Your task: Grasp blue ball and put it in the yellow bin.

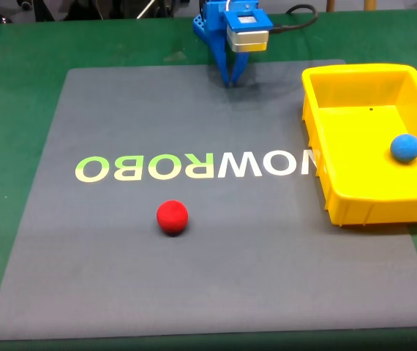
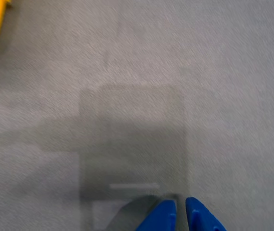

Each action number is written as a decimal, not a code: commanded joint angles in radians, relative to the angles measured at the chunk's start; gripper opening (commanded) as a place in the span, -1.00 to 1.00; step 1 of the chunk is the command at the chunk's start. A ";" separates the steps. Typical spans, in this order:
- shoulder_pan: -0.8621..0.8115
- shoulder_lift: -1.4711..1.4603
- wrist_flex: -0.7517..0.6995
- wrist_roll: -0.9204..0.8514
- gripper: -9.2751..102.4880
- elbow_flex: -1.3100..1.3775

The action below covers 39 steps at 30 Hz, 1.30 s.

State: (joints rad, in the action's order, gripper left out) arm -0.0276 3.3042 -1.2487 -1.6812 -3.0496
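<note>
Blue and matte, the blue ball (image 1: 405, 147) lies inside the yellow bin (image 1: 362, 77), toward its right wall as the fixed view shows it. We see the bin resting on the right edge of a grey mat (image 1: 121, 278) that covers the green desk (image 1: 18, 51). A red ball (image 1: 172, 216) sits on the mat below the pale lettering (image 1: 194, 167), well apart from the bin. Our hand (image 1: 232, 79) points down at the mat's far edge; in the wrist view its fingertips (image 2: 163, 217) stand nearly together, a thin gap between them, gripping nothing.
</note>
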 commanded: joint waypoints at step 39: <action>-0.058 0.018 -0.133 0.002 -0.83 -0.051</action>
State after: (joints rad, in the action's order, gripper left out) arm -0.0614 3.3149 -1.3637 -1.6797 -3.0695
